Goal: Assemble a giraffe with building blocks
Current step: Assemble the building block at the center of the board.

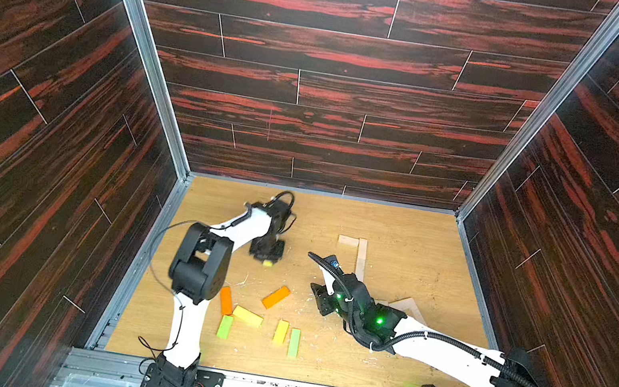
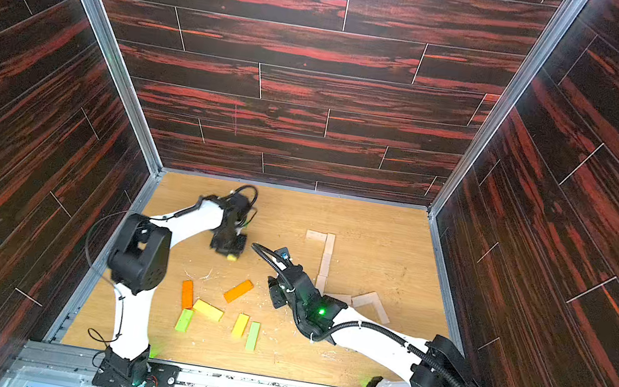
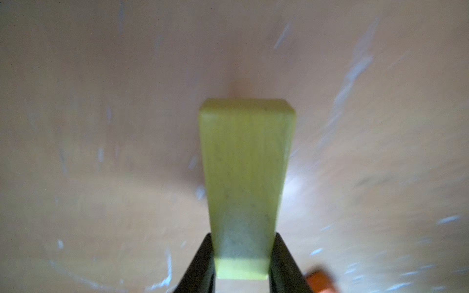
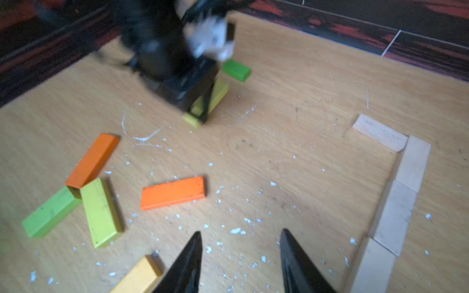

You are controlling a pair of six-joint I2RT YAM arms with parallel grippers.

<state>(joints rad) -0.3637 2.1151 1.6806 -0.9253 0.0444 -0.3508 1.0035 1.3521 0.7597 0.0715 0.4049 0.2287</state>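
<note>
Table (image 1: 420,229): light wood-grain, dark red-black walls (image 1: 321,57) around.
Pale planks (image 4: 406,190): plain wood, flat, end-to-end in line, one crosswise at far end, L-shape, table's right half.
Coloured blocks (image 1: 276,297): orange, yellow, green, flat, scattered front-centre, some touching.
Left gripper (image 3: 242,238): clamped on yellow-green block (image 3: 245,165), a long flat plank held by one end, left-centre; can't tell if touching table. Darker green block (image 4: 236,70) just beyond.
Right gripper (image 4: 241,236): fingers apart, nothing between, near pale line.
White flecks (image 4: 236,230) litter surface.
</note>
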